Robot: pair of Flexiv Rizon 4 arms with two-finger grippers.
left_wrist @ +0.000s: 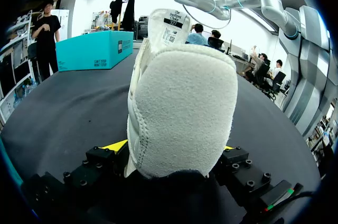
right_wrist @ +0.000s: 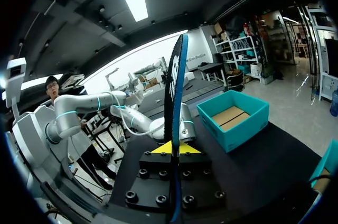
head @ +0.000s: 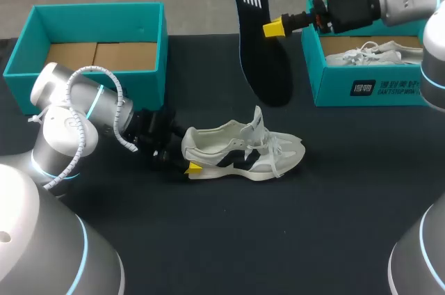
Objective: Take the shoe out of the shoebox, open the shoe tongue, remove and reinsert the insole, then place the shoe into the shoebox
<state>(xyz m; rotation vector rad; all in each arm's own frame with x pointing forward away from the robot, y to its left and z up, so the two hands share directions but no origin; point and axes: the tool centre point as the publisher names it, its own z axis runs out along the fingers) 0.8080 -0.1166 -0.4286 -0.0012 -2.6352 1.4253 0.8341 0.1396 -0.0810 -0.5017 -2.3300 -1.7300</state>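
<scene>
Right, L gripper (head: 188, 153) is clamped on the heel of the white-and-grey lace-up sneaker (head: 243, 152). L wrist cam confirms it: L gripper (left_wrist: 174, 150) has one yellow tip on each side of the sneaker (left_wrist: 182, 108). Sneaker sits sole-down mid black-covered table (head: 278, 239), toe toward the right edge, tongue standing up. R gripper (head: 268, 28) pinches the long black foam insole (head: 261, 51) in the air over the far edge, wide end hanging down. R wrist cam shows the insole (right_wrist: 174, 86) edge-on between R gripper (right_wrist: 174, 148) tips. Open teal cardboard shoebox (head: 149, 79) at far-left corner, second teal shoebox (head: 334, 83) at far-right corner w/ another white shoe (head: 368, 53) inside.
</scene>
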